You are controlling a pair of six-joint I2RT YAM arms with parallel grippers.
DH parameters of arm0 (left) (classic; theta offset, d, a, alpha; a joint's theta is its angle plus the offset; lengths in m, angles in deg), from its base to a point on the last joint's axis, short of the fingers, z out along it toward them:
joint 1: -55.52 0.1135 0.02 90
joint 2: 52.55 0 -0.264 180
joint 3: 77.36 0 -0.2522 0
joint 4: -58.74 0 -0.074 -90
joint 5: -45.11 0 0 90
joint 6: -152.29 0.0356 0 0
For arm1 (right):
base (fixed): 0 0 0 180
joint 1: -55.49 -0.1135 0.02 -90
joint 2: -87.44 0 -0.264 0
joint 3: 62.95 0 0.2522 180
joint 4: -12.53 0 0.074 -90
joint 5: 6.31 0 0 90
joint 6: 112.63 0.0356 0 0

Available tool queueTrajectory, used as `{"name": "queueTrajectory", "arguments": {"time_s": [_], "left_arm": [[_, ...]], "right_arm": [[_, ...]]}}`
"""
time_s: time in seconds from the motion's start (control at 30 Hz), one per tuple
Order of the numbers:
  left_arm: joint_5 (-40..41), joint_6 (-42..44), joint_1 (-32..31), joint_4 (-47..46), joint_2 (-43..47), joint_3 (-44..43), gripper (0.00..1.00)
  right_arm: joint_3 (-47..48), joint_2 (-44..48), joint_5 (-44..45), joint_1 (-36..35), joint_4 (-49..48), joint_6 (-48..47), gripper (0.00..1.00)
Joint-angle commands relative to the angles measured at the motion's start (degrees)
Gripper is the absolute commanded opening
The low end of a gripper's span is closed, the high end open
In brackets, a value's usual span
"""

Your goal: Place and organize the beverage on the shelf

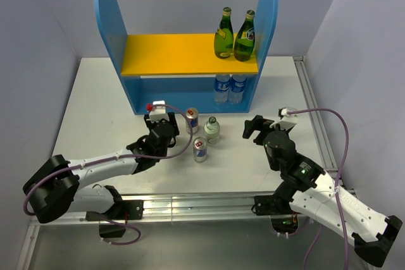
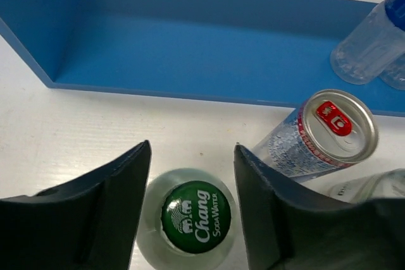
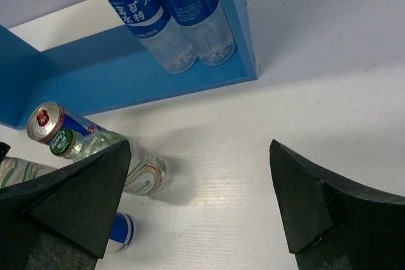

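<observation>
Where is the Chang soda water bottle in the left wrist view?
The Chang soda water bottle stands upright on the table between the fingers of the partly open left gripper, in front of the blue shelf, with a red-tabbed can just to its right.

The white desk [image 1: 95, 105] fills the middle of the top view, with a metal rail [image 1: 209, 203] running along its lower edge. The blue shelf [image 1: 109, 23] stands on it in the upper centre of the frame, its base flat on the surface. Just below the shelf, near the centre, three drinks stand upright and close together. The first can [image 1: 192, 120] is nearest the shelf and the second can [image 1: 200, 149] is lower down. A clear bottle [image 1: 211, 129] with a green cap is to their right. In the left wrist view a second clear bottle [image 2: 195, 219], also green-capped, stands on the desk at the bottom centre.
</observation>
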Motion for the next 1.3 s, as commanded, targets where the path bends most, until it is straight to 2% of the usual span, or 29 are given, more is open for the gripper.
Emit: {"name": "queueTrajectory", "arguments": {"time_s": [0.0, 0.07, 0.1, 0.2, 0.33, 0.73, 1.1, 1.27], "left_arm": [[1.6, 0.2, 0.5, -4.8, -0.7, 0.4, 0.59], [1.5, 0.0, 0.5, -4.1, -0.7, 0.2, 0.47], [1.5, -0.1, 0.5, -3.8, -0.8, 0.0, 0.36], [2.0, -0.4, 0.5, -2.6, -0.4, -0.4, 0.16], [3.0, -0.8, 0.5, 0.0, -0.1, -1.4, 0.0], [5.6, 2.8, 0.5, 12.8, 4.1, -10.9, 0.0], [8.6, 13.3, 0.5, 13.8, 6.8, -21.2, 0.0], [8.7, 20.3, 1.5, 11.7, 5.3, -29.4, 0.0]], "right_arm": [[0.1, 0.3, 0.4, -0.3, -1.4, 0.4, 0.97], [0.0, 0.5, 0.4, -0.3, -1.3, 0.5, 0.97], [0.0, 0.6, 0.5, -0.4, -1.3, 0.5, 0.97], [-0.1, 0.7, 0.6, -0.4, -1.4, 0.6, 0.97], [0.0, 0.8, 0.5, -0.3, -1.3, 0.5, 0.97], [-0.3, 1.4, 0.3, -0.3, -1.6, 0.6, 0.96], [-0.5, 1.7, -0.2, -0.3, -1.9, 0.5, 0.96], [-0.4, 1.1, -0.6, -0.3, -2.3, 0.4, 0.96]]}}
